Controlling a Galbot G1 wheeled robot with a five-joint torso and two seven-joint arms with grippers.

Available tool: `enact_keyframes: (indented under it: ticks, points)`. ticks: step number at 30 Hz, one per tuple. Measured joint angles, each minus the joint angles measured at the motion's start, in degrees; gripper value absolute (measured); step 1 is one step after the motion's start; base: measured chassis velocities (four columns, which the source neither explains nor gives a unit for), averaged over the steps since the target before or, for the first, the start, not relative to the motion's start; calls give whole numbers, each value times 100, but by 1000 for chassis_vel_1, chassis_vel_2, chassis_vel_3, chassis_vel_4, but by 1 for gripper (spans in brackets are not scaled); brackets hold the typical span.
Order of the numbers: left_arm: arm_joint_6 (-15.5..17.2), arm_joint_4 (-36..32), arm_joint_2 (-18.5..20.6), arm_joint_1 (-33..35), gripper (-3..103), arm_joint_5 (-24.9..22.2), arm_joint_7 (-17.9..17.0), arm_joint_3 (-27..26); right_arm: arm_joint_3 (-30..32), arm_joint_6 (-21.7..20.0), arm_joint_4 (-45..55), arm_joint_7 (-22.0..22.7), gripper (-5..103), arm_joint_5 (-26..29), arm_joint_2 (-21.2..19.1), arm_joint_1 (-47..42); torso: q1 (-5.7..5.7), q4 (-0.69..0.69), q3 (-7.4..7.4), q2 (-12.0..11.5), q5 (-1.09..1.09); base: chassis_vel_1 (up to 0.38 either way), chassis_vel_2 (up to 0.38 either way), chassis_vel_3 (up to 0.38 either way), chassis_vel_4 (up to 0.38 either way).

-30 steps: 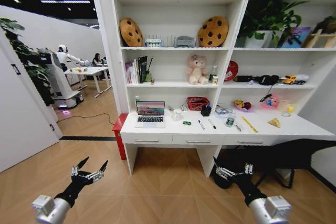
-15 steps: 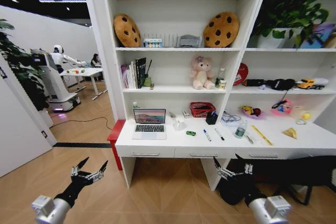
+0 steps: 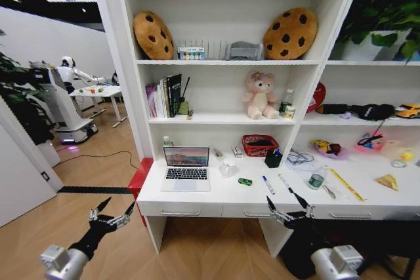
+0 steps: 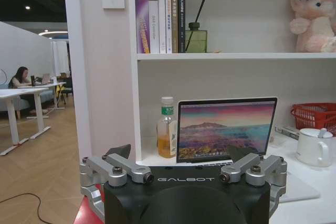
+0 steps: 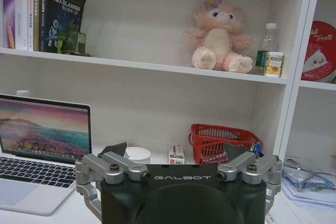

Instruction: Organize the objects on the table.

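Base has closed on the table (image 3: 216, 196) vs 1 s ago, so it looms larger w/ laptop (image 3: 186, 168) at 12 o'clock, pens (image 3: 268, 184) at 1; left gripper (image 3: 111, 214) and right gripper (image 3: 287, 210) both spread, empty, low in front — approach phase, nothing sorted yet.

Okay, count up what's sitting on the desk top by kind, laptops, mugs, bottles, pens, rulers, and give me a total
Laptop: 1
White mug: 1
Bottles: 2, one behind the laptop, one right of the pens
Pens: 2
Yellow ruler: 1
Total: 7
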Motion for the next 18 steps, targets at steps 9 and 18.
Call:
enact_keyframes:
  ticks: [9,18]
  points:
    - [34,-31,-46,-66,100,20,-28,51,-16,188,-104,-69,100,-91,1,-8,2,1,0,-1,4,-94,98,93,-85]
    - [202,-168,-11,-340,86,-46,-120,147,-2,202,-122,-49,100,-28,-7,-27,-4,2,-1,2,4,0,0,0,0]
